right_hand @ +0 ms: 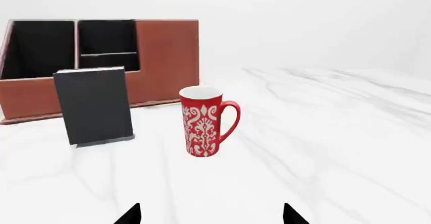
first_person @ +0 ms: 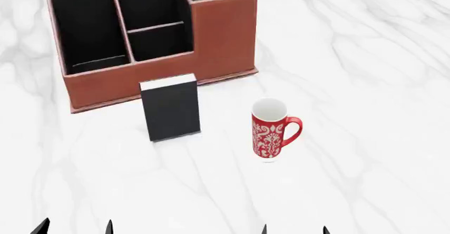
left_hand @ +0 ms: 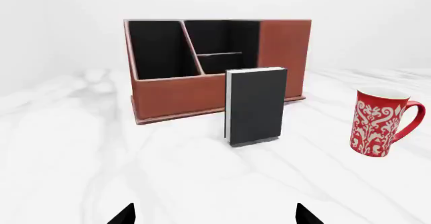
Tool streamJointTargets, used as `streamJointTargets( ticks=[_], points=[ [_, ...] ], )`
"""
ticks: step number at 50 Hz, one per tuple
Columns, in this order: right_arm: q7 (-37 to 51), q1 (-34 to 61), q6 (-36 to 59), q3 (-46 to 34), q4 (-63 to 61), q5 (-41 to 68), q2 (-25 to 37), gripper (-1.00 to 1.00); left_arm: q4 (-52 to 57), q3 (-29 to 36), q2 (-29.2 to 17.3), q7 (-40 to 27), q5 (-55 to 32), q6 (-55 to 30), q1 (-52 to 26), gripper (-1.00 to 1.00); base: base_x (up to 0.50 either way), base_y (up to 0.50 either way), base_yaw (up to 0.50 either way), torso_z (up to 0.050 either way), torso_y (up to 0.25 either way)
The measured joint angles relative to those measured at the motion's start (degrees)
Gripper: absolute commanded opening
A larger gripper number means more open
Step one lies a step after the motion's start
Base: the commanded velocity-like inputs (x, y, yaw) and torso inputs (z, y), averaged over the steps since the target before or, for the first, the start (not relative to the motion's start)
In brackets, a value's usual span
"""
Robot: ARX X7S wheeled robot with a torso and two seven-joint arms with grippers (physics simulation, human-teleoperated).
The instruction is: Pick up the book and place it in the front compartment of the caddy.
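While upright, one book (first_person: pixel 170 114) fronts one caddy (first_person: pixel 218 49), one mug (first_person: pixel 271 131).

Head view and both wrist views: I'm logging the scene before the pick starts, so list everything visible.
Thin black-covered book with white page edge: one, upright, just in front of the organiser.
Reddish-brown leather-look desk organiser: one, black-lined, four cells, at the table's far left.
Red white-patterned mug: one, upright, right of the book, apart from it.
White marble table: one, under everything.
Left end effector: black fingertips, spread apart, empty.
Right end effector: black fingertips, spread apart, empty.
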Motion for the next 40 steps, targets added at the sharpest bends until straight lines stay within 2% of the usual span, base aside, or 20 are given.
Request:
streamJointTargets(
  ticks=[14,19,27,34,40],
  points=[
    [2.31,0.41,-0.94,-1.81,1.92,1.34,1.56,1.00,-0.38,1.63,-1.74,-2.94,0.61,2.08,-0.14,1.00,0.00,0.00,0.00,0.000,0.000],
    [3.35,0.23,0.03,-2.48,0.67,1.57,2.25,1.00,2.46,1.62,-2.44,-3.22,-1.39,0.87,0.11,1.00,0.00,0.00,0.00,0.000,0.000],
    [6.36,1.18,6.89,-1.15,-9.26,2.49,3.55,1.00,14.42,0.68,-3.89,-3.85,-8.69,-10.63,-1.78,1.00,0.00,0.00,0.00,0.000,0.000],
    [9.66,5.44,17.97,4.69,-23.96,5.88,5.24,1.00,22.60,-0.64,-4.71,-7.07,-14.18,-24.02,-10.62,1.00,0.00,0.00,0.00,0.000,0.000],
    [12.12,7.47,24.89,11.96,-35.21,9.00,6.99,1.00,24.00,-0.43,-5.58,-8.44,-16.24,-29.98,-17.03,1.00,0.00,0.00,0.00,0.000,0.000]
  ],
)
